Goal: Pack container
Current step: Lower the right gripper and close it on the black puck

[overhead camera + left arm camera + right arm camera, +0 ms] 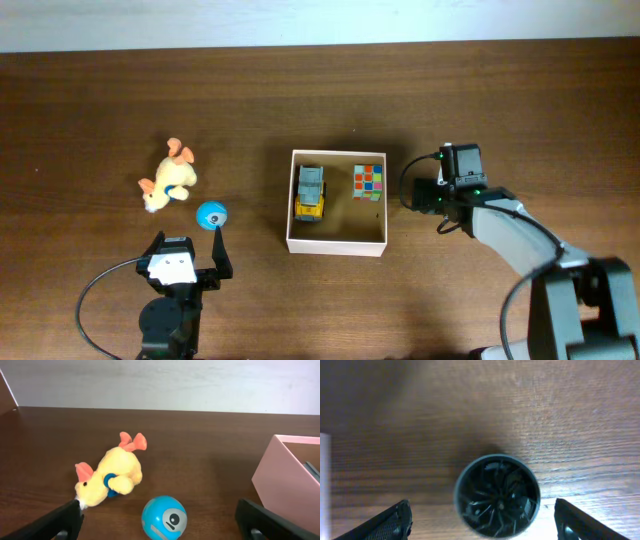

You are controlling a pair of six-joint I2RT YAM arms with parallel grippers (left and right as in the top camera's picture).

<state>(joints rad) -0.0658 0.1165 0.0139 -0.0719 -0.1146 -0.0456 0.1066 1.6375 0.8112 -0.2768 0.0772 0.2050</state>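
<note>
Currently mid-pack. Nearest, left arm (168, 312) sits at the near edge of the brown wooden table (80, 90), jaws spread wide and empty, aimed at a small blue plastic ball with a white eye mark (211, 214) just ahead. Yellow plush duck with orange feet (168, 180) lies just beyond the ball. At centre, the square shallow cardboard box with white walls and tan floor (337, 247) holds a yellow-and-grey toy truck (311, 192) on the left and a multicoloured puzzle cube (368, 181) in the far-right corner, apart. Right arm (510, 235) is just right of the box, jaws spread either side of a dark round ribbed object (497, 495), not touching; can't tell what it is. Judgement: grasp step on that item. Next: descend, close, lift over the white wall, release on the bare near strip.
</note>
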